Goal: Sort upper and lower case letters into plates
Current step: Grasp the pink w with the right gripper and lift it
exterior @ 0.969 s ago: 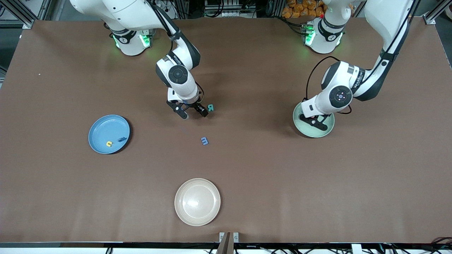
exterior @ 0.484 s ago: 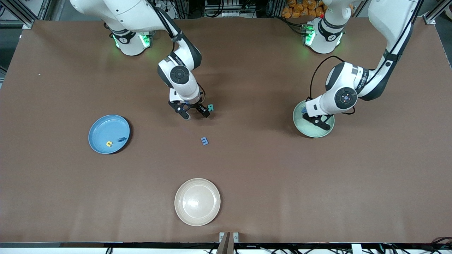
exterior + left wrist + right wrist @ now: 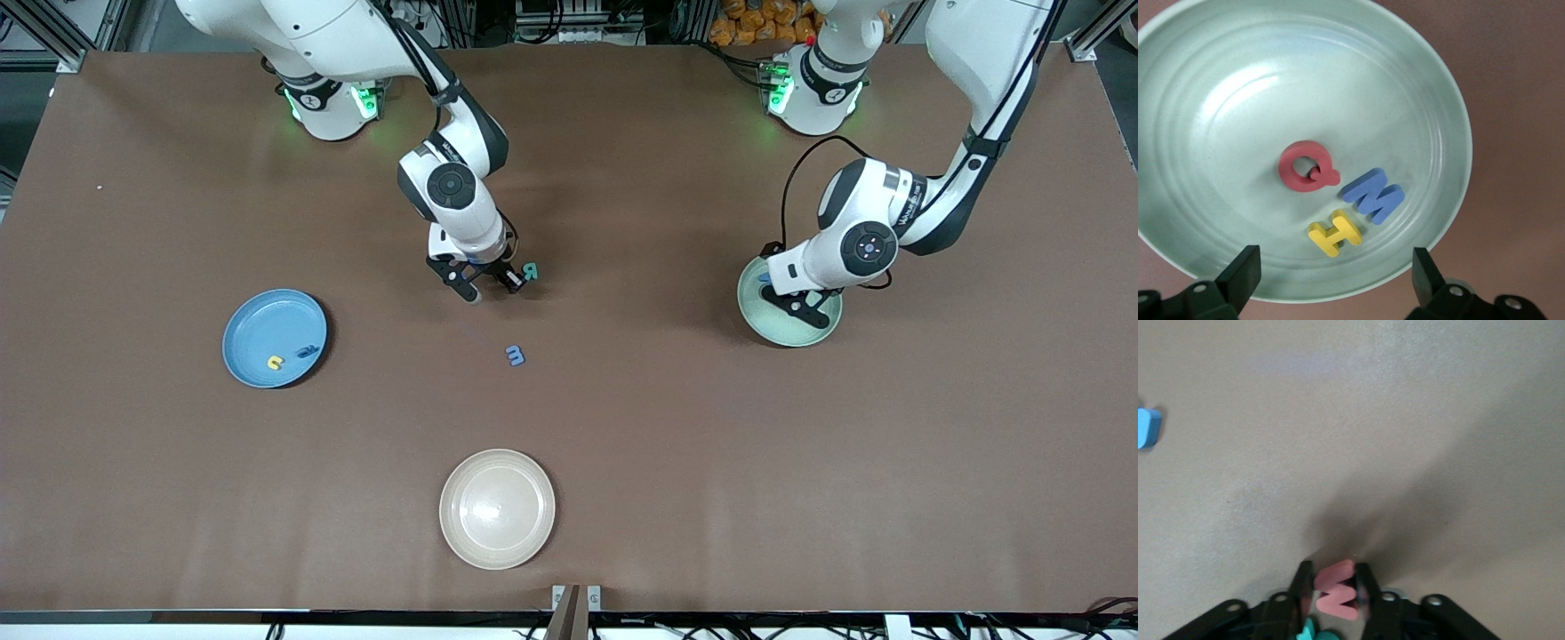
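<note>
— What has the right gripper (image 3: 1335, 599) got hold of?

— A pink letter (image 3: 1337, 592), a W or an M, I can't say which. The fingers are at its outer edges and it lies flat between them, down at the table (image 3: 622, 427). A teal R (image 3: 531, 271) lies just beside the claw, and a blue letter (image 3: 515, 356) sits a little way off from it, nearer the front camera.

— Will it hold?

— I'd guess so. These look like thick foam pieces, light and slightly squashy, not slippery. Pinching the outer edges at the middle seems the safe grip; a thin leg might bend.

— And the left gripper (image 3: 1331, 280)?

— Spread wide, holding nothing, hanging over the mint green plate (image 3: 1431, 87). Straight under it lie a red Q (image 3: 1307, 167), a blue M (image 3: 1373, 194) and a yellow H (image 3: 1335, 232), all flat, the M and H almost touching.

— The other plate?

— The blue plate (image 3: 258, 324) is well off from the right claw, toward that arm's end of the table, with a yellow letter (image 3: 276, 362) and a dark blue one (image 3: 307, 351) in it. A beige plate (image 3: 497, 508) sits apart.
</note>
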### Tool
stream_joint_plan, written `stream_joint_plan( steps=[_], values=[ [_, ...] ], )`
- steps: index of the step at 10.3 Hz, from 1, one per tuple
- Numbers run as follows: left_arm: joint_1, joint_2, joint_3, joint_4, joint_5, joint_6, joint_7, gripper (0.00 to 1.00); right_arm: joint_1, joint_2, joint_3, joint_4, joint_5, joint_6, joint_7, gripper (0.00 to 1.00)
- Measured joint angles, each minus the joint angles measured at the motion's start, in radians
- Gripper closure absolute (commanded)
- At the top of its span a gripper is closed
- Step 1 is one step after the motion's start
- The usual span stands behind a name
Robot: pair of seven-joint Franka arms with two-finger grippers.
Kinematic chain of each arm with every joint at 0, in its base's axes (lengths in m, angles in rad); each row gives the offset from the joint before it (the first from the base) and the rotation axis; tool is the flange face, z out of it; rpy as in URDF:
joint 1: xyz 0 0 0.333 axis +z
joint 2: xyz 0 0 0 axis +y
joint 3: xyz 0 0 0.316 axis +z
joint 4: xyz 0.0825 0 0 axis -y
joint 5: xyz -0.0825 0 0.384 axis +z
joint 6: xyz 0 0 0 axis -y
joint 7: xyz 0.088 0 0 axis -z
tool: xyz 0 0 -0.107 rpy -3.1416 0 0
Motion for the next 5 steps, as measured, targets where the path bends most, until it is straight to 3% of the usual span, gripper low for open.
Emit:
stream_joint_plan(
  steps=[5],
  values=[
    [-0.057,0.005,-0.088,0.054,-0.066,0.008,-0.196,0.00,0.005,-0.002,-0.006,0.005,0.000,0.003,-0.002,1.00]
  ],
)
